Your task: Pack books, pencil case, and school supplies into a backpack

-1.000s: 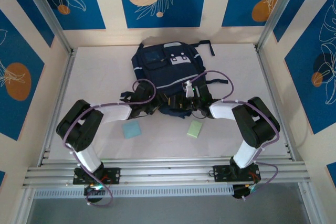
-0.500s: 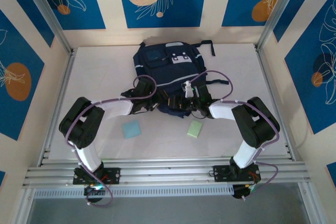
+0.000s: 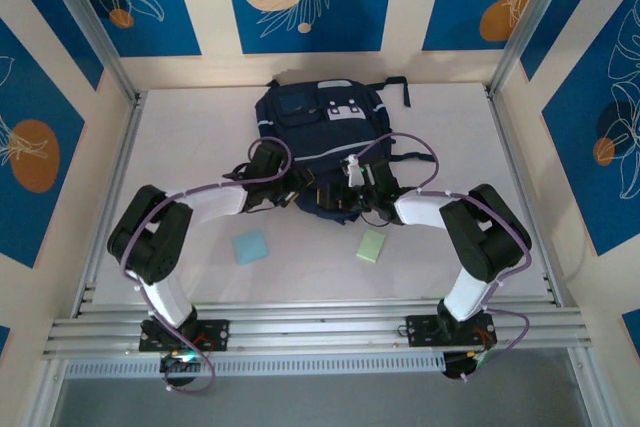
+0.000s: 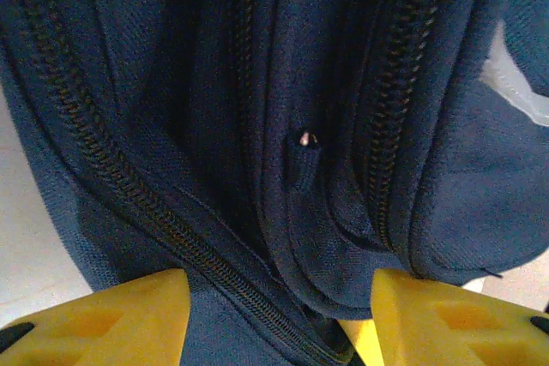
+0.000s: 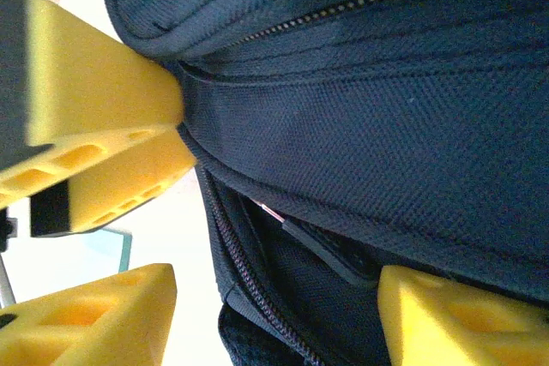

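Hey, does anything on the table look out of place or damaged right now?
Nothing looks damaged or spilled. The light blue pad and the pale green pad lie loose on the table, on the near side of the backpack, apart from each other and not yet packed.

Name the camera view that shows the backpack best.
Top external: the backpack shows whole there, its outline and front face clear. The left wrist view gives a close-up of its navy fabric and zipper tracks. The right wrist view gives another close stretch of that fabric, with a zipper line along the top.
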### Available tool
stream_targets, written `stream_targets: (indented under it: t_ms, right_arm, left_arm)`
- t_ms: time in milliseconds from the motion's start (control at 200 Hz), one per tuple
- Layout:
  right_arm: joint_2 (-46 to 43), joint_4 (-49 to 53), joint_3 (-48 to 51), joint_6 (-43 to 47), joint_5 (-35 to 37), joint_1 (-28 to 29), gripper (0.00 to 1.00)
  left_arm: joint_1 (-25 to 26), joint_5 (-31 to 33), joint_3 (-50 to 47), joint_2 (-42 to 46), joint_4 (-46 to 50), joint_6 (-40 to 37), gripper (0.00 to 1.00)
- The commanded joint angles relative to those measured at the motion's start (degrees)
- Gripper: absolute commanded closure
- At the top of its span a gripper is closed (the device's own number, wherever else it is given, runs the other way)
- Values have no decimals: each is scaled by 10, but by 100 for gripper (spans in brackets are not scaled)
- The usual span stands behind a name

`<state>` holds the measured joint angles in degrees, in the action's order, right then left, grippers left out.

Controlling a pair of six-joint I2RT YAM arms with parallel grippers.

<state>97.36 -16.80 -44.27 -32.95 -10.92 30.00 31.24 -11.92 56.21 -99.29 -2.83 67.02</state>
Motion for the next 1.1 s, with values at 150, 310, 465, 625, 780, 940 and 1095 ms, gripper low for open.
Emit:
stream_targets:
  t_ms: [150,310,465,625,780,940,1095]
  right_arm:
    - [17,81,-1,5,3,6,36]
    - [20,81,-4,6,2,8,36]
    - [22,80,-3,4,2,9,36]
    - [22,82,-7,6,3,8,36]
    - [24,84,-10,7,2,9,36]
    - [26,84,-9,7,-1,8,36]
    - [24,89,-6,11,3,9,37]
  left_arm:
    - [-18,51,15,32,4,-27,43]
    - [-16,41,49,-13,-11,-30,47]
    - [-6,27,48,-41,-33,-12,48]
    - [-4,40,35,-41,-36,-6,46]
    - [-7,60,59,-51,-39,-20,45]
    - [-15,42,108,-94,-46,-28,77]
    - [-16,26,128,-95,-37,-44,100]
